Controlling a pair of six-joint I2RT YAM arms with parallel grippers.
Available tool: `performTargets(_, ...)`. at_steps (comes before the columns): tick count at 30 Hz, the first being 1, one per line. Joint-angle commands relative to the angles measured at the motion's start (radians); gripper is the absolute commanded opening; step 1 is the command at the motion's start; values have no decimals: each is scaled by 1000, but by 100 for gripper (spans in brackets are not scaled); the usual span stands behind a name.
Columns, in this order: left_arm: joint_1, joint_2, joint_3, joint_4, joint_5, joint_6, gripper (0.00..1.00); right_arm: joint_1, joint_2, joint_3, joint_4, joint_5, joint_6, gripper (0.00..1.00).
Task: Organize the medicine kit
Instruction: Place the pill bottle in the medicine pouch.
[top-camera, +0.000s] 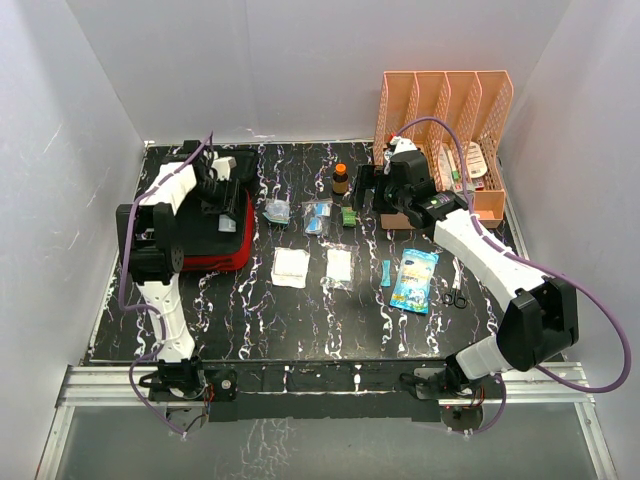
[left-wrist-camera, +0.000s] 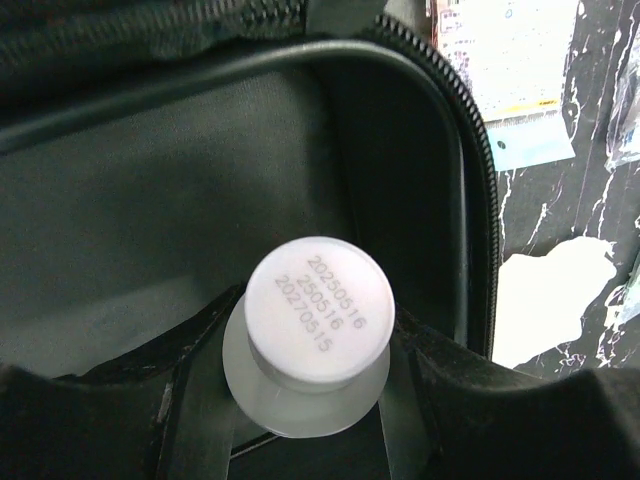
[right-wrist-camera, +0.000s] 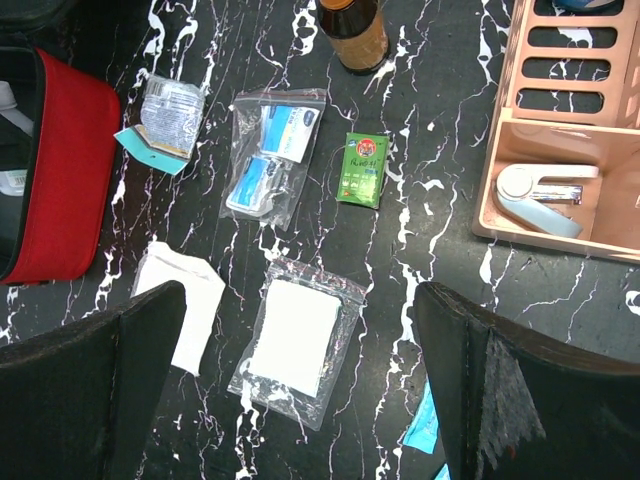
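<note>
The medicine kit (top-camera: 232, 245) lies open at the table's left, its shell red and its lining (left-wrist-camera: 150, 200) black. My left gripper (top-camera: 222, 190) hangs over its inside. In the left wrist view that gripper (left-wrist-camera: 316, 345) is shut on a white bottle (left-wrist-camera: 320, 305) with a date printed on its round end, held just above the lining. My right gripper (top-camera: 385, 185) stands open near the rack, nothing between its fingers. In the right wrist view the right gripper (right-wrist-camera: 300, 300) hovers above a bagged white pad (right-wrist-camera: 297, 340), and the kit's red side (right-wrist-camera: 65, 170) shows at the left.
On the table lie a brown bottle (top-camera: 340, 179), a green sachet (top-camera: 349, 217), a bag of blue-white packets (top-camera: 318, 217), a small packet (top-camera: 277, 211), a white pad (top-camera: 290, 268), a blue pack (top-camera: 415, 280) and scissors (top-camera: 455, 297). An orange-pink file rack (top-camera: 445, 120) stands back right.
</note>
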Motion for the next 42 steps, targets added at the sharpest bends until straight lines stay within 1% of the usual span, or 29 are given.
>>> performTargets(1,-8,-5,60,-62,54,-1,0,4,-35,-3,29,25,-4,98)
performTargets(6,-26,38,89,-113,65,0,0,4,-22,4,35,26,-11,98)
performTargets(9,-32,47,93,-123,64,-9,11,4,-11,13,35,24,-14,98)
performTargets(11,-35,50,89,-117,53,-8,20,3,-8,15,36,23,-16,98)
performTargets(13,-36,55,92,-118,44,-10,27,4,-6,15,40,23,-18,98)
performTargets(16,-37,64,102,-127,37,-11,43,4,-4,17,42,24,-23,98)
performTargets(24,-36,49,111,-161,27,3,67,4,11,21,42,18,-33,98)
performTargets(30,-37,-23,89,-156,-7,12,71,4,17,21,49,17,-36,98)
performTargets(35,-36,-159,94,-130,-71,34,75,4,11,20,48,26,-39,98)
performTargets(37,-36,-207,139,-151,-82,61,78,3,6,24,50,38,-42,98)
performTargets(40,-36,-229,250,-199,-67,80,78,0,9,38,53,55,-48,98)
performTargets(42,-53,-245,286,-179,-50,74,78,-7,20,52,51,59,-52,98)
